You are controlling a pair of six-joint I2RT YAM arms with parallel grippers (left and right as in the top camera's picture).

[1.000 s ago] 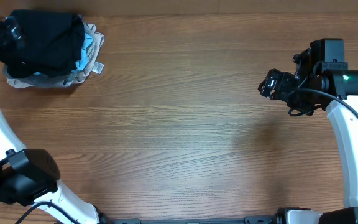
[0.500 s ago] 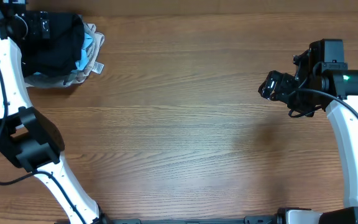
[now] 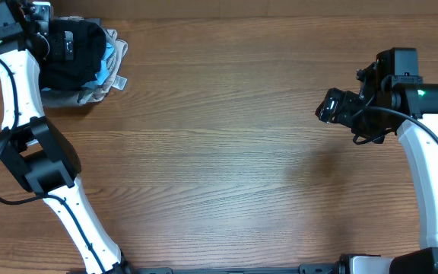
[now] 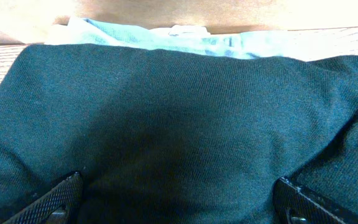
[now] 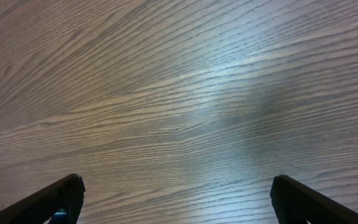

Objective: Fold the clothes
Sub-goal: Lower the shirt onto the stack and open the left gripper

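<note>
Over the piled clothes [image 3: 86,57] the left hand [image 4: 179,202] is spread; the right hand [image 5: 178,199] likewise.

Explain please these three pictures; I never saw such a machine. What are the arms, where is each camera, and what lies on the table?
Two robot arms stand at a wooden table. One picture looks down from above; the other two come from a camera on each wrist, so the dark tips below are that arm's fingers. At the far left lies a pile of clothes: a black garment on top, light-blue cloth and beige cloth beneath. The left gripper hangs open over the black garment; the right gripper is open above bare wood. Neither holds anything.
</note>
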